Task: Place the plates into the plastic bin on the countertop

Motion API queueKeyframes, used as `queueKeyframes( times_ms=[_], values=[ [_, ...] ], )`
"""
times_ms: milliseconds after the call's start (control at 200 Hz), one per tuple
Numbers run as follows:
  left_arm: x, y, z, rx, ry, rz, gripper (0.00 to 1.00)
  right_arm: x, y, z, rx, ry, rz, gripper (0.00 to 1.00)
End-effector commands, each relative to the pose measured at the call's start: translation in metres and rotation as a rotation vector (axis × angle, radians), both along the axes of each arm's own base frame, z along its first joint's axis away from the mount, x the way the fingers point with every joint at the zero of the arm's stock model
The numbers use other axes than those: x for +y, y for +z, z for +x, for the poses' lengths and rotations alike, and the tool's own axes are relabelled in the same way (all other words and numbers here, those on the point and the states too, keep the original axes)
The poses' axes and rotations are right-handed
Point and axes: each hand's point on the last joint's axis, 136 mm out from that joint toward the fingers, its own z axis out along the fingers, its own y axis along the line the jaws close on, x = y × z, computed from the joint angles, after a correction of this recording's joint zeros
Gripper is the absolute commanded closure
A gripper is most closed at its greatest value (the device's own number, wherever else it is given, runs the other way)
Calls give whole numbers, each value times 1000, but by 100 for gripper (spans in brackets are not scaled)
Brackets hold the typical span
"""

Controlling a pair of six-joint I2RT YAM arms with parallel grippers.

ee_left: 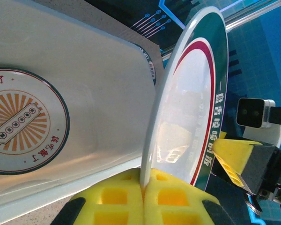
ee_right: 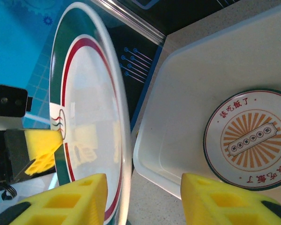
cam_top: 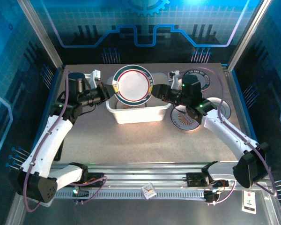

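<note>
Near rail: small packet [cam_top: 148, 191] and white tag [cam_top: 248, 200], print unreadable. Left gripper [ee_left: 143, 187] clamped on rim of green-rimmed plate [cam_top: 132, 84], held on edge over plastic bin [cam_top: 138, 115]; white Chinese lettering on its rim. Right gripper [ee_right: 145, 199] jaws apart, straddling opposite rim. In bin: sunburst plate [ee_right: 250, 136], red Chinese characters. Farther right on countertop [cam_top: 131, 140]: more plates [cam_top: 185, 119].

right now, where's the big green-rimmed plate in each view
top external: green-rimmed plate upper centre, just above the plastic bin.
left wrist: right of centre, nearly edge-on; bin to its left.
right wrist: left half; bin to its right.
shared landmark: the bin.
</note>
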Motion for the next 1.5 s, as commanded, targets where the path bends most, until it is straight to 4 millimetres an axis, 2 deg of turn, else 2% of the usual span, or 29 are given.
queueKeyframes(
  times_ms=[0, 165, 505, 610, 830, 925, 1091, 1256, 1496],
  values=[
    [-3, 14, -3, -52, 0, -23, 100, -1, 2, 7, -2, -22, 27, 57],
    [-6, 11, -4, -51, -7, -9, 100, -1, -2, 9, 17, -33, 39, 73],
    [-11, 1, -8, -33, -20, 20, 99, -1, -9, 8, 48, -38, 36, 88],
    [-11, -6, -7, -21, -16, 32, 91, -3, -13, 9, 51, -50, 18, 90],
    [-10, -16, -4, -2, -9, 50, 67, -2, -16, 15, 56, -51, 3, 93],
    [-7, -18, -2, -5, 7, 69, 52, -1, -17, 20, 60, -56, -7, 96],
    [-2, -22, 4, -4, 23, 118, 38, 1, -15, 30, 58, -58, -20, 98],
    [11, -26, 12, -9, 91, 179, 22, 3, -17, 42, 64, -53, -21, 99],
    [30, -35, 22, 2, 163, 233, 6, 4, -30, 57, 98, -57, -27, 100]
  ],
)
